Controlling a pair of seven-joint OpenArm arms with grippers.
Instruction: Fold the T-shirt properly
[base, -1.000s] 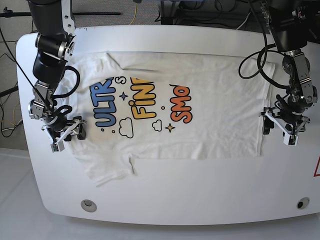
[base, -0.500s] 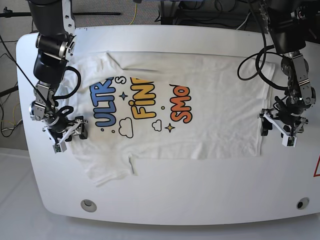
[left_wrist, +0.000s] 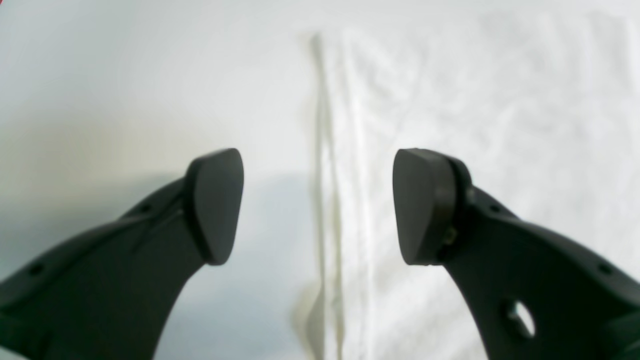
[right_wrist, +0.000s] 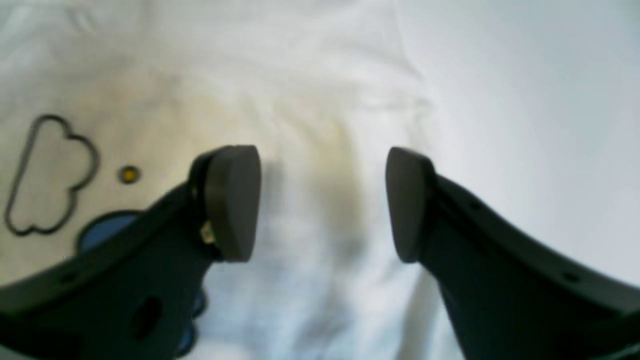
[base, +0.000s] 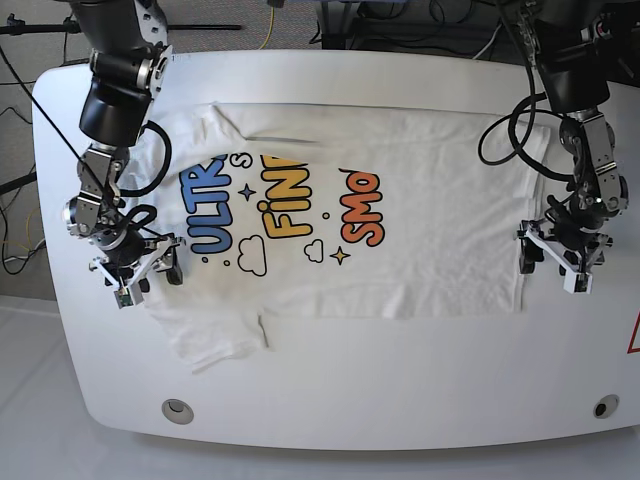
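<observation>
The white T-shirt lies flat on the white table, print side up, with blue, yellow and orange letters cut off along a fold. My left gripper is open at the shirt's right-hand hem. In the left wrist view the left gripper straddles the hem of the T-shirt, one finger over bare table. My right gripper is open at the shirt's left edge, above the lower sleeve. In the right wrist view the right gripper hangs over the T-shirt, beside a cloud outline.
Cables and dark equipment crowd the space behind the table's far edge. Two round holes sit near the front corners. A red marking shows at the right border. The table's front edge curves close below the shirt's sleeve.
The right gripper has shifted slightly inward at the shirt's edge, and its arm has swung the same way. The left gripper has barely moved. Both stay open.
</observation>
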